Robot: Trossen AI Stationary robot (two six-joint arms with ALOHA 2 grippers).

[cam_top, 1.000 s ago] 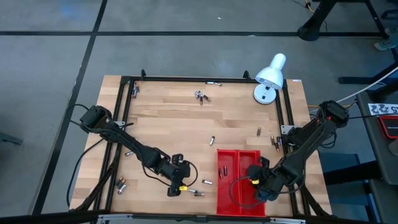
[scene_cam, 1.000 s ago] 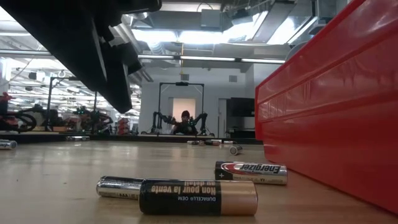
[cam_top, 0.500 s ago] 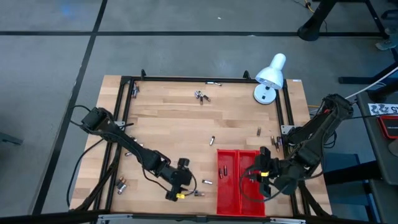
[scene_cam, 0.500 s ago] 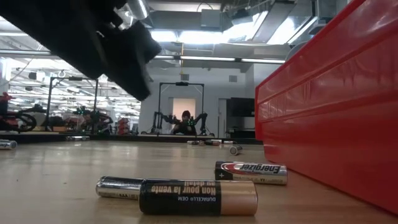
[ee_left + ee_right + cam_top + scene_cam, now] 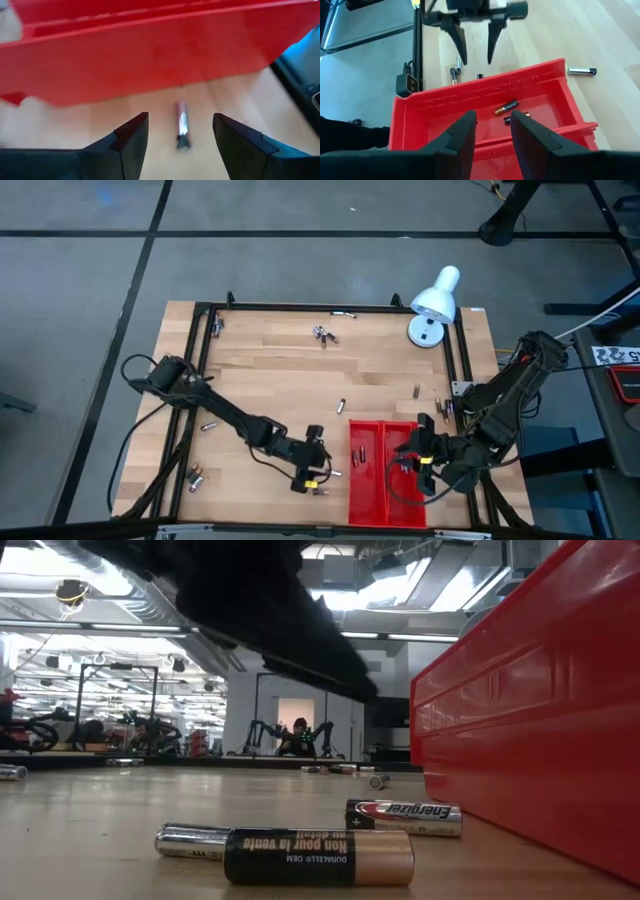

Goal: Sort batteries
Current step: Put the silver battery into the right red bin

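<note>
Two dark arms worked over a wooden table (image 5: pixel 270 380) ringed by a black frame, where the batteries (image 5: pixel 323 334) lay scattered: a small cluster near the far edge, one cell (image 5: pixel 341 404) alone in open wood mid-table, a few by the left rail (image 5: pixel 196 476), and several close to the near edge. The left gripper (image 5: pixel 318 465) hovered just beside the left wall of the red tray (image 5: pixel 385 510), its fingers (image 5: pixel 131 136) spread apart and empty, with a single battery (image 5: pixel 182 123) lying on bare wood between them and the tray wall close ahead. The right gripper (image 5: pixel 412 461) hung over the tray's right-hand compartment, its fingers (image 5: pixel 461 135) parted with a narrow gap and gripping nothing; two cells (image 5: pixel 507 107) rested inside the tray below it. From table height, three batteries (image 5: pixel 318 856) lay near the tray's red wall. A white lamp (image 5: pixel 434 305) stood at the far right corner, well apart from both arms
</note>
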